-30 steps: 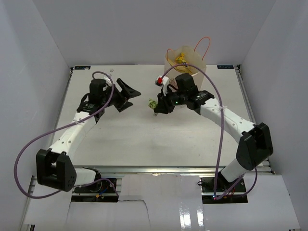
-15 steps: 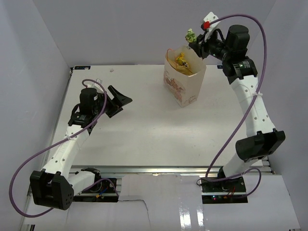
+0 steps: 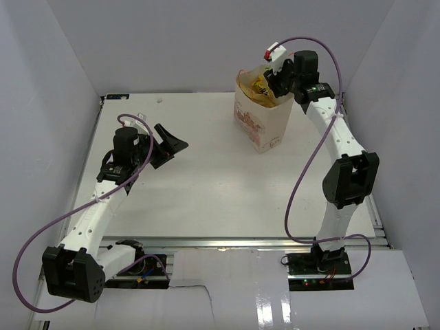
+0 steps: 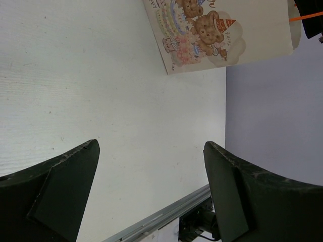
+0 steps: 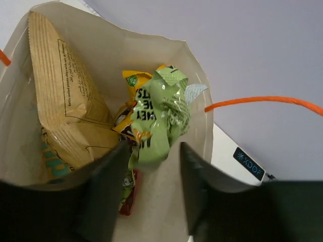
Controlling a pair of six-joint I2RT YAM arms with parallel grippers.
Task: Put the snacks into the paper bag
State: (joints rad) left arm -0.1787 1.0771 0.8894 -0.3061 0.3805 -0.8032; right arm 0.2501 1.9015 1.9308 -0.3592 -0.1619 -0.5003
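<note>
Counter (image 3: 206,185): a white surface; the paper bag stands on its far right part, and the left gripper hangs over its left side.

Paper bag (image 3: 258,124): upright and open at the top, with a bear-and-sweets print on the side (image 4: 202,30) that faces the left wrist camera.

Right gripper (image 3: 275,79): held over the bag's mouth and pointing down into it. Its fingers are opening around the light-green packet, as the wrist view (image 5: 152,148) shows.

Left gripper (image 3: 168,144): well apart from the bag, fingers spread wide with only bare counter between them (image 4: 151,146).

Tan pouch (image 5: 65,101): inside the bag, standing on edge against the wall on the left of the right wrist view, with teal print low on its face.

Light-green packet (image 5: 159,111): crumpled, hanging between the right gripper's fingers at the bag's opening, above the other packets.

Yellow packet (image 5: 133,80): inside the bag, just behind and under the green one, beside the pouch.

Orange handle (image 5: 262,101): a thin loop at the bag's rim, running off to the right.
</note>
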